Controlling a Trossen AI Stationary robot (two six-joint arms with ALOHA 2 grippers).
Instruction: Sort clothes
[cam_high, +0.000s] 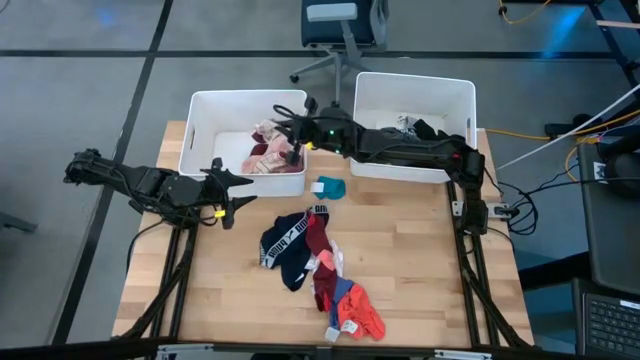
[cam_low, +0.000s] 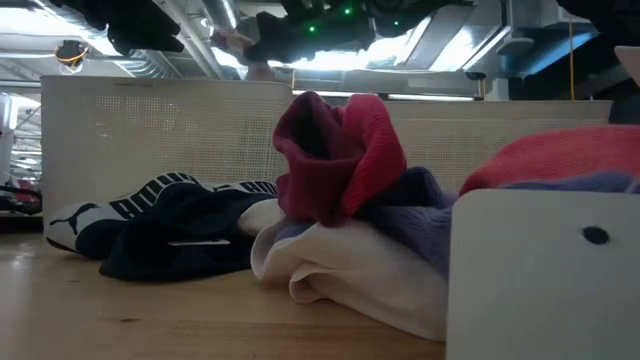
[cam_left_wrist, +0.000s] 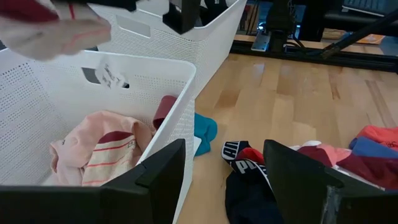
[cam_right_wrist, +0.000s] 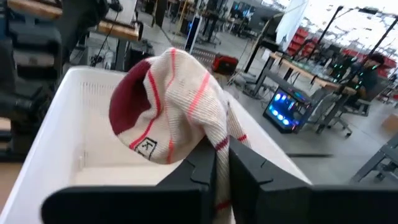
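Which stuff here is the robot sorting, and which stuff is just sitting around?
Part of the job:
- striped sock, pinched in the right gripper above the left bin
- pink clothes already in that bin
- teal piece
- clothes pile on the table
- right bin

Just around:
- office chair
- left gripper, open, waiting

Cream red-striped sock (cam_right_wrist: 180, 99) pinched in the right gripper (cam_right_wrist: 222, 163) over the left bin (cam_high: 205, 108), pink striped garments (cam_left_wrist: 102, 149) below it, teal piece (cam_high: 330, 186) and mixed pile (cam_high: 315, 265) nearer the left gripper (cam_high: 232, 195)
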